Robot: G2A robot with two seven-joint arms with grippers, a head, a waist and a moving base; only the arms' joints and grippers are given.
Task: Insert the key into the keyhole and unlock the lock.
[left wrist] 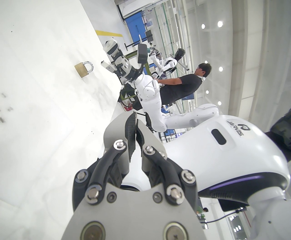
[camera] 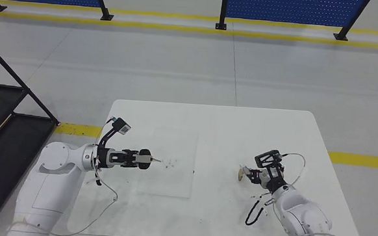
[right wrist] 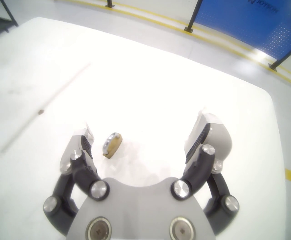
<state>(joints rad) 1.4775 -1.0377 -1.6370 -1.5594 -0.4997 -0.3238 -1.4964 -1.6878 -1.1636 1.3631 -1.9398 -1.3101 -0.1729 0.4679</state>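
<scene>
A brass padlock (camera: 241,174) with a silver shackle lies on the white table (camera: 240,128) a little right of its middle. My right gripper (right wrist: 145,127) hovers open just over it, and the padlock (right wrist: 112,145) lies between the fingers, close to one pad (right wrist: 87,143). The left wrist view shows the padlock (left wrist: 82,69) far off, with the right gripper (left wrist: 106,66) beside it. My left gripper (left wrist: 136,123) is over the table's left side (camera: 150,160), pointing toward the padlock with its pads pressed together. Whether a key is pinched between them I cannot tell.
A faint rectangular sheet outline (camera: 173,162) and a few dark specks (camera: 167,162) mark the table left of its middle. A black rack (camera: 0,126) stands on the floor to the left. Blue barriers (camera: 293,7) and yellow floor lines run behind the table.
</scene>
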